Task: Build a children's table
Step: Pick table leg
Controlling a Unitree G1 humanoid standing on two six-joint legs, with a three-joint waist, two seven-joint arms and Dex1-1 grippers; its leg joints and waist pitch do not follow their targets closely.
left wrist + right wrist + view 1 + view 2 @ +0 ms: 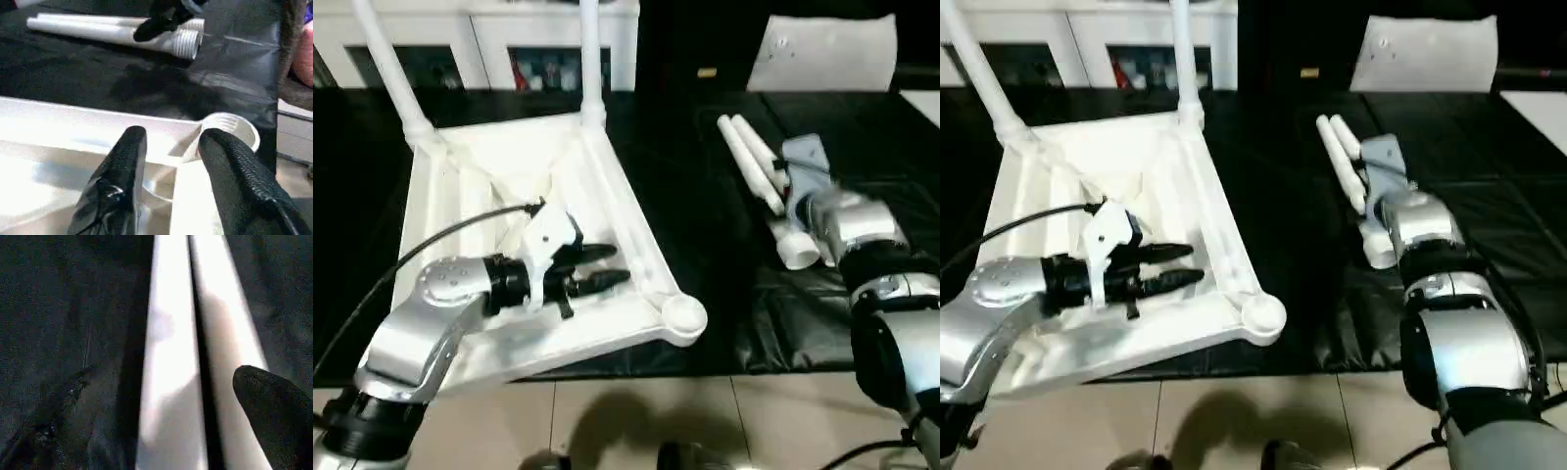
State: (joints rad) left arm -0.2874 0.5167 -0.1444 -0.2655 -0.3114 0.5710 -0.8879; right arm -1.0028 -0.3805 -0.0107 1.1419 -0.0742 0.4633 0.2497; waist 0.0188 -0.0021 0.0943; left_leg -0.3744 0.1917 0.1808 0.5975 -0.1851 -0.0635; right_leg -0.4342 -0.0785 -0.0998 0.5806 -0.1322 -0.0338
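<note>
Black counter (685, 196) carries the upturned tabletop (489, 186); two legs (401, 78) stand in its far sockets, two loose legs (754, 166) lie to the right; left claw (607, 266) hovers over the tabletop, fingers parted, empty; right claw (1371, 191) reaches over the loose legs, wide apart

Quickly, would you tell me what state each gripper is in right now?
Left gripper: open, holding nothing, over the tabletop.
Right gripper: open, above the loose legs.
</note>
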